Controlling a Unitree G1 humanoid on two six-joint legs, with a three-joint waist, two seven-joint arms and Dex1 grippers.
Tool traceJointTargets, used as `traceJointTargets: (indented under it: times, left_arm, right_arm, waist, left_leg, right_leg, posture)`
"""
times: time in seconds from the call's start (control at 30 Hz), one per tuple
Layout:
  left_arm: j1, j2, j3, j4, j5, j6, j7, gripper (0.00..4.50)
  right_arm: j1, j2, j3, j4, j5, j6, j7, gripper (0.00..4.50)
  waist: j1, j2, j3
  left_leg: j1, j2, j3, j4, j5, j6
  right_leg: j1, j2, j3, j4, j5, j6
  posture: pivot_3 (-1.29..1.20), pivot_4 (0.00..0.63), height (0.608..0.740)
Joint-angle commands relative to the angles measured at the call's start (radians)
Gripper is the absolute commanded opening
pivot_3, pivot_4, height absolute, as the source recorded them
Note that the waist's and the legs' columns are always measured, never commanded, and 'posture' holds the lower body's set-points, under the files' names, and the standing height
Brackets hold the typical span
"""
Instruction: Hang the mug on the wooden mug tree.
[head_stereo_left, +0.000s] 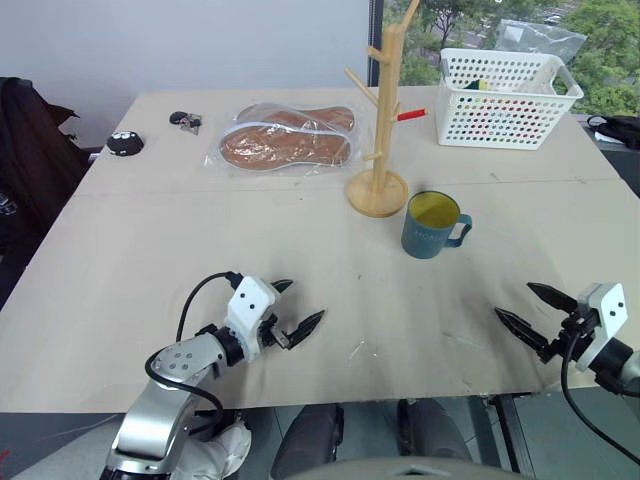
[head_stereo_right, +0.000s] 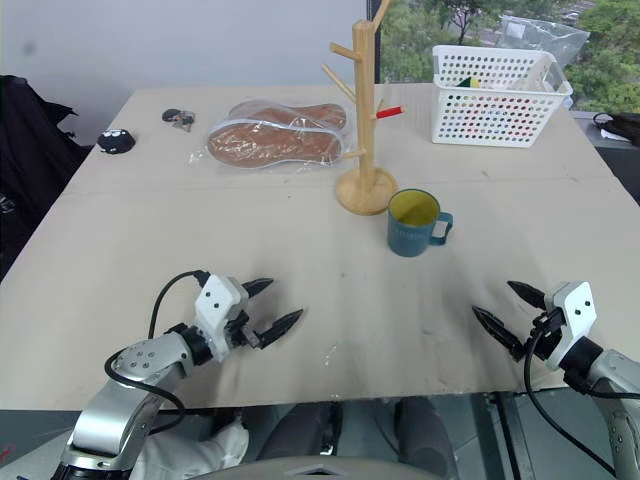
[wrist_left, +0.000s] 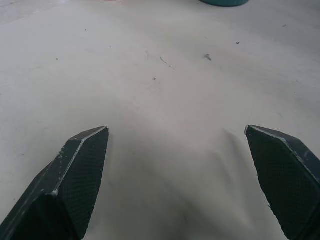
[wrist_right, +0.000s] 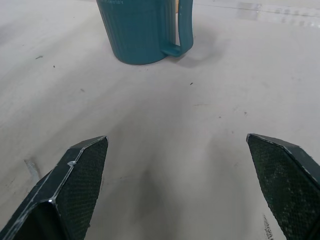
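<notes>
- The mug (head_stereo_left: 432, 224) stood upright on the table (head_stereo_left: 150, 250), just beside the base of the mug tree (head_stereo_left: 381, 120) on its right, not touching it as far as the head views showed.
- Its handle pointed to the robot's right, and its yellow inside faced up (nothing could be seen in it).
- The mug tree stood upright near the table's middle, its pegs bare.
- The left gripper (head_stereo_left: 296, 310) hovered low over the near left part of the table, its fingers (wrist_left: 75, 175) spread apart and grasping nothing.
- The right gripper (head_stereo_left: 530, 307) hovered over the near right edge, fingers (wrist_right: 75, 185) likewise spread wide and grasping nothing.
- Both grippers were well apart from the mug; the right wrist view looked straight toward it, with bare tabletop between.
- To the left of the tree lay a pair of brown insoles in a clear bag (head_stereo_left: 285, 138).
- A white basket (head_stereo_left: 500, 100) sat at the far right, with the red tip of one of the tree's pegs pointing toward it.
- A small black object (head_stereo_left: 125, 144) and a bunch of keys (head_stereo_left: 186, 121) lay at the far left.
</notes>
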Motion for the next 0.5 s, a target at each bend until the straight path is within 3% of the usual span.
traceJointTargets:
  times: [0.03,0.5]
  left_arm:
    - [-0.004,0.004,0.017,-0.045,-0.036,-0.012,-0.021,4.5]
    - [-0.038,0.004,0.013,-0.019,-0.049,-0.015,-0.045,4.5]
  right_arm:
    - [-0.012,-0.013,-0.015,-0.003,0.002,-0.013,0.001,4.48]
    - [-0.053,0.003,0.023,0.017,-0.026,0.0,-0.05,4.48]
  waist:
    - [0.0,0.0,0.0]
    - [0.001,0.0,0.0]
  left_leg:
    - [0.0,0.0,0.0,0.0,0.0,0.0]
    - [0.0,0.0,0.0,0.0,0.0,0.0]
  right_leg:
    - [0.0,0.0,0.0,0.0,0.0,0.0]
    - [0.0,0.0,0.0,0.0,0.0,0.0]
  posture:
    - [0.0,0.15,0.74]
    - [0.0,0.15,0.74]
